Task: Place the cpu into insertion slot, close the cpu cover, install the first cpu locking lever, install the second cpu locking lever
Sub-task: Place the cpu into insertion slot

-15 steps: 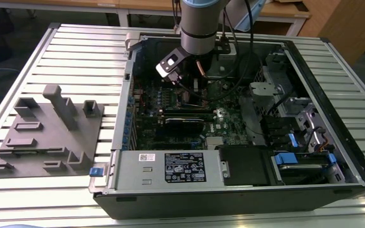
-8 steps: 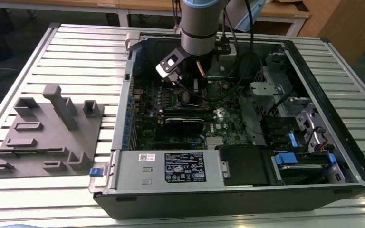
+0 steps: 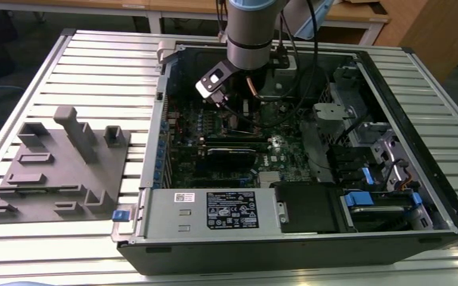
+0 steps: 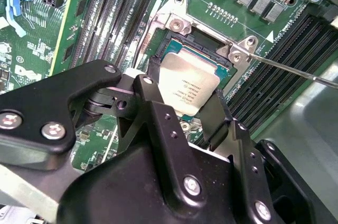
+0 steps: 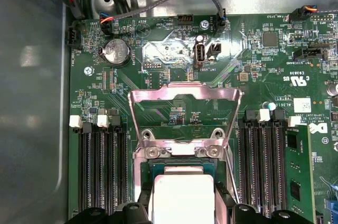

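1. Exterior view first: we see a slatted metal table (image 3: 93, 53) that carries everything and spreads well out around the gripper (image 4: 185, 94).
2. An open computer case (image 3: 277, 253) lies flat on that table. The grey arm (image 3: 249, 36) reaches down into it, so the case walls ring the gripper.
3. A grey moulded tray (image 3: 54, 173) with upright pegs sits outside the case, well apart from the gripper, on the exterior view's left.
4. The green circuit board (image 5: 158, 55) lies under the gripper in both wrist views.
5. Rows of black memory slots (image 5: 100, 166) run on either side of the gripper, close by it.
6. The cover plate (image 5: 185, 95), a silvery frame with a square opening, stands swung up and open just beyond the fingertips in the first wrist view.
7. The chip (image 4: 187, 78) has a dull silver top. It sits between the black fingers (image 4: 214, 115), over the square socket.
8. We read the gripper as pinching the chip, with one finger against each of two opposite edges. We cannot tell whether the chip is fully seated or just above the socket.
9. A thin metal lever (image 4: 296, 71) juts out from the socket corner near the gripper and slants away from it over the slots.
10. A round coin battery (image 5: 116, 52) sits on the board well beyond the raised cover plate.
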`<state>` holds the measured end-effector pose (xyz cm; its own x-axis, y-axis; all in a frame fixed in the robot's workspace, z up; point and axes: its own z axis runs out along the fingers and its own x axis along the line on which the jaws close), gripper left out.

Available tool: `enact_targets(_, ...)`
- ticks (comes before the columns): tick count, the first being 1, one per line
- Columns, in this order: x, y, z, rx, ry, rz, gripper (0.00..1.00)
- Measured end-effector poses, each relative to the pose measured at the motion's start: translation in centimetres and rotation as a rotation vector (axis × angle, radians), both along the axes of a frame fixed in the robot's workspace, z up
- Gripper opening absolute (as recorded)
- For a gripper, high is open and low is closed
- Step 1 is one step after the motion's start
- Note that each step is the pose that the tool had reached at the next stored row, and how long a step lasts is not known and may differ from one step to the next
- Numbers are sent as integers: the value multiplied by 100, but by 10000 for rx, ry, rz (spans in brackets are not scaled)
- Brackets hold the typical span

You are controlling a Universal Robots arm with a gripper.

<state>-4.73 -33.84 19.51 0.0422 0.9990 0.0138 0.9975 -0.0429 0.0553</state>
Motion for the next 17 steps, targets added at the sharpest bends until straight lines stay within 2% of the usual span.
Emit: enact_targets(17,-1,0,-34,-2,1,0,54)
